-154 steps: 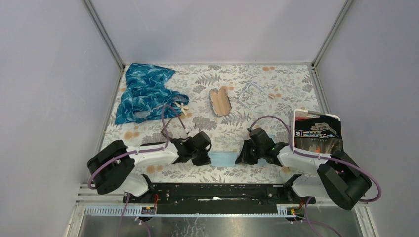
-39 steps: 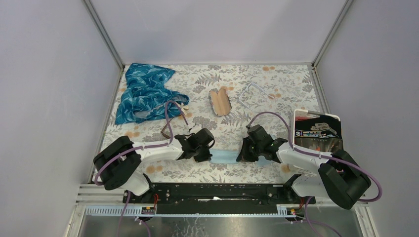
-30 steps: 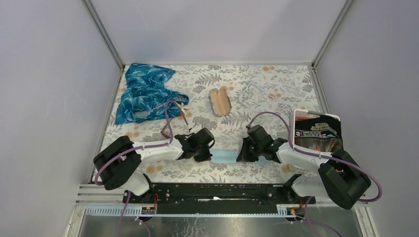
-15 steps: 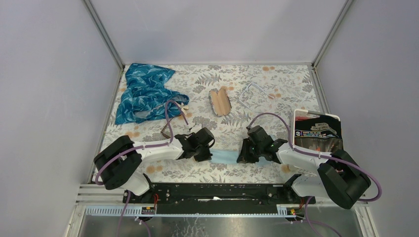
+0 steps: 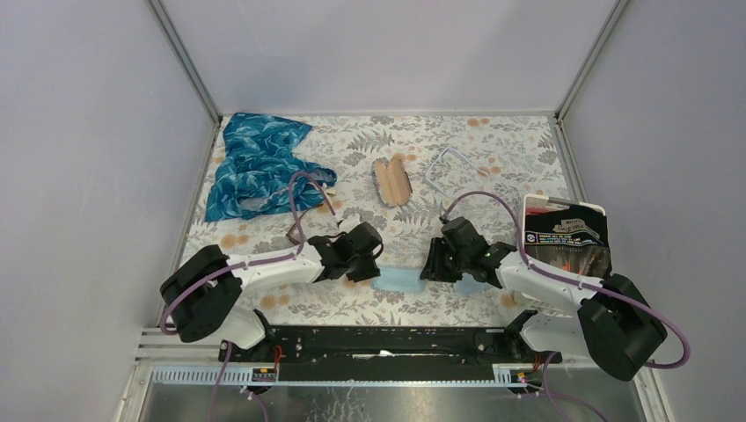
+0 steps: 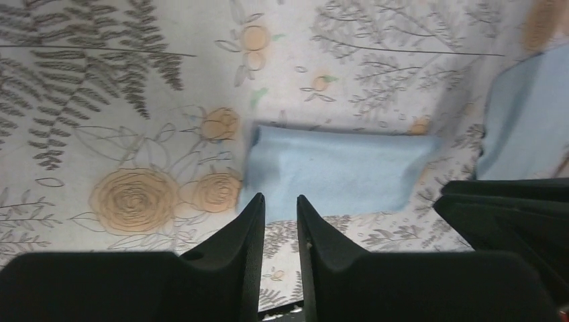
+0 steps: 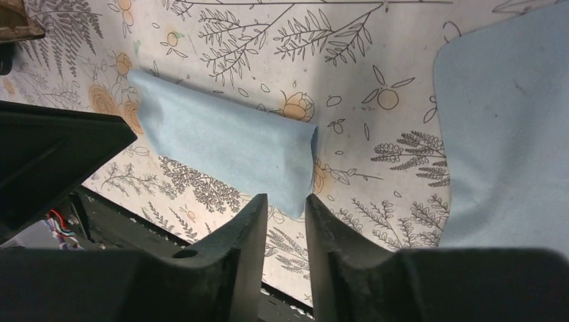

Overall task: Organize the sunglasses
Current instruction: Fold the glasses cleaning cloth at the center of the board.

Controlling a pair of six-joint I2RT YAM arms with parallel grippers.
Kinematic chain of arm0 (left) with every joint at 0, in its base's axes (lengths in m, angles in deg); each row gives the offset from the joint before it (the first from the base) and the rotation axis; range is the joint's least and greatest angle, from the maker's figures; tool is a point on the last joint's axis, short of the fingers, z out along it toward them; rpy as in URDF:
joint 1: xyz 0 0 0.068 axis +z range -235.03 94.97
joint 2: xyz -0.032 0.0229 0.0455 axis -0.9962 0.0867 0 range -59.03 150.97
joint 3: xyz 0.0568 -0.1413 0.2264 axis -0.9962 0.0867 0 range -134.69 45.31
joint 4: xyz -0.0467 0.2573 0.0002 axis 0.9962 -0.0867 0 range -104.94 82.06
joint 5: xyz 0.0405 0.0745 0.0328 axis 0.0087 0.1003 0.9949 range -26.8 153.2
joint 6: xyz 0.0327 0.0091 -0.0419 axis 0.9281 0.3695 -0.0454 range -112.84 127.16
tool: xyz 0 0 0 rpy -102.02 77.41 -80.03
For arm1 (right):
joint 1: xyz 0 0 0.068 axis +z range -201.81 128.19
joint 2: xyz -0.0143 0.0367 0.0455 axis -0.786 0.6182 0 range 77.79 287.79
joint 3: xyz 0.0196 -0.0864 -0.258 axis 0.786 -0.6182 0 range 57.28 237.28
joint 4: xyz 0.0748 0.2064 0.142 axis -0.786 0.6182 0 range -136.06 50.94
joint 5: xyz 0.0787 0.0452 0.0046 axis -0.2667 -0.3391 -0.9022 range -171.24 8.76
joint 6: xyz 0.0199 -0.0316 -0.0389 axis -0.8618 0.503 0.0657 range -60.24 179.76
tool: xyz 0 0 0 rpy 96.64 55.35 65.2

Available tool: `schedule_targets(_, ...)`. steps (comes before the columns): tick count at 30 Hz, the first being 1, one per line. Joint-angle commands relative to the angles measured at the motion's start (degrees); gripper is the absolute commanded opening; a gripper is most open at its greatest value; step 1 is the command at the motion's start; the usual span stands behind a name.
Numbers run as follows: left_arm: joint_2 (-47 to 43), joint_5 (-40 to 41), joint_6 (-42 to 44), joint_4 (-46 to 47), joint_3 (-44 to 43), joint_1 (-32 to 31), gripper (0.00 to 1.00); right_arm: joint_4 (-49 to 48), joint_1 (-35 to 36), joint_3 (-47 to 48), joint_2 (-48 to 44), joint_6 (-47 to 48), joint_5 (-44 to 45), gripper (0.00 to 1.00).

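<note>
The sunglasses (image 5: 296, 232), brown-tinted with a thin dark frame, lie on the flowered table just behind my left arm, partly hidden by its purple cable. A folded light blue cloth (image 5: 398, 281) rests flat between my two grippers. My left gripper (image 5: 364, 264) hovers at its left end; in the left wrist view the left gripper (image 6: 280, 198) is slightly open and empty, with the cloth (image 6: 335, 171) just past the tips. My right gripper (image 5: 437, 264) is at the other end. The right wrist view shows the right gripper (image 7: 286, 196) open just short of the cloth's (image 7: 228, 144) corner.
A second blue cloth piece (image 7: 510, 121) lies under the right arm. An open glasses case (image 5: 391, 182) and clear-framed glasses (image 5: 449, 167) sit mid-table. A crumpled blue patterned bag (image 5: 255, 163) is at back left, a white tray with a black packet (image 5: 565, 237) at right.
Both grippers have opened and let go of the blue cloth, which now lies folded on the table. Both grippers have drawn slightly away from it.
</note>
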Motion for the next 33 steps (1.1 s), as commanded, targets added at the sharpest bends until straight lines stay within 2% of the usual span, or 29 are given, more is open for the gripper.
schedule_targets(1, -0.3, 2.6, 2.1, -0.2, -4.0, -2.2, 0.29, -1.4, 0.3, 1.8, 0.0, -0.1, 1.5, 0.29)
schedule_targets(5, 1.3, 0.8, 2.3, 3.9, -3.8, -2.4, 0.28, -4.5, 0.4, 2.7, 3.1, -1.6, 0.3, 0.15)
schedule_targets(10, 4.8, 1.4, 3.6, 4.2, -5.0, -2.1, 0.27, -7.8, 0.4, 3.0, 6.3, -2.8, -1.1, 0.06)
schedule_targets(18, 5.5, -1.1, 2.7, 9.3, -0.9, 1.1, 0.25, -9.6, 0.3, 0.9, 9.3, -3.1, 0.5, 0.02)
schedule_targets(23, 7.3, -2.5, 3.2, 9.2, -1.3, 1.5, 0.24, -9.2, 0.3, 1.5, 8.5, -2.8, 0.3, 0.01)
schedule_targets(30, 3.3, -1.3, 6.8, 5.7, -4.3, 1.8, 0.25, -5.1, 0.3, 5.7, 5.6, -0.5, 1.8, 0.02)
schedule_targets(33, 4.7, -5.3, 8.1, 6.4, -4.4, 3.7, 0.26, -5.2, 0.3, 5.7, 7.2, 0.3, 1.9, 0.02)
